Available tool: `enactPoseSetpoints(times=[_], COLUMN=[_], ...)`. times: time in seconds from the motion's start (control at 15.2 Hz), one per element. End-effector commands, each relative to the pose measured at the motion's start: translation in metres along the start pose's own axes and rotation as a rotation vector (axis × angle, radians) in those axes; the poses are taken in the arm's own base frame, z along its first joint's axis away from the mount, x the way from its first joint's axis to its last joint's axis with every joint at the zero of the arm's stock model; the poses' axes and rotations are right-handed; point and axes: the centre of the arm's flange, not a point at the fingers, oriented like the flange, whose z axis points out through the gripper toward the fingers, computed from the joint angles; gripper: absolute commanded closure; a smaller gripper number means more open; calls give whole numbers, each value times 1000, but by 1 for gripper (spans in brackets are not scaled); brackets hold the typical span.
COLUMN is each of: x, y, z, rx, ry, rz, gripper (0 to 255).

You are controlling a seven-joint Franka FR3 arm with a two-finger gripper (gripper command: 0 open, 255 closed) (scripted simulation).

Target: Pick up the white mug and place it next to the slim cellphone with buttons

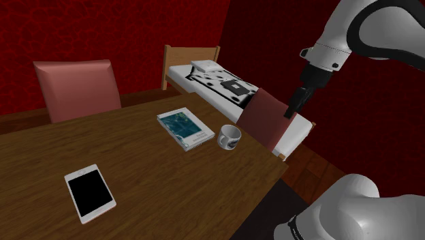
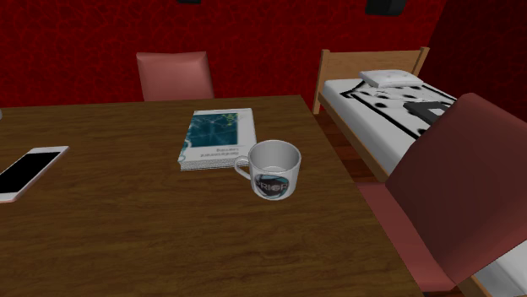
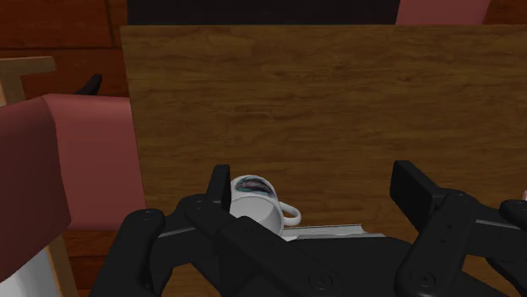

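1. White mug (image 1: 229, 136) stands upright on the bench (image 1: 150, 177), mouth up, near the bench's right edge in the shoulder view. It has a dark round print on its side.
2. Book (image 1: 184, 127) lies flat on the mug's left in the shoulder view. The mug's handle turns toward it. The two are very close; I cannot tell whether they touch.
3. Cellphone (image 1: 90, 192) is flat, with a white rim and a black screen. It lies well apart from the mug, toward the bench's near left in the shoulder view. I cannot make out any buttons.
4. Pincer (image 1: 292, 110) hangs in the air over the red chair (image 1: 269, 117), past the bench's right edge and well apart from the mug. In the wrist view its fingers (image 3: 414, 190) stand apart and hold nothing. The mug sits far below, off toward one finger rather than centred.
5. Judgement: the step in hand is the approach. The mug is not yet lifted.
6. To do it well:
   - Carry the pincer in over the bench and centre it on the mug before lowering.
   - Come straight down.
   - Straddle the rim wall on the side away from the handle, clear of the book.
   - Close only once the wall sits squarely between the pads.
7. Risk: closing off-centre could shove the mug into the book or toward the bench edge.
8. Bare bench around the cellphone looks roomy. Set the mug down upright just beside the cellphone, not on it.
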Motion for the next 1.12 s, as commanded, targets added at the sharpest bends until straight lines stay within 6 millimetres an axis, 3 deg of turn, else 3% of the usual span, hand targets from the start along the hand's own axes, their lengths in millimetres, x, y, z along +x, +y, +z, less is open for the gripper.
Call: enactPoseSetpoints(times=[0.0, 1.06], x=[0, 135], y=[0, 62], z=[0, 150], rx=[0, -2], ry=[0, -2], rz=[0, 18], gripper=[0, 0])
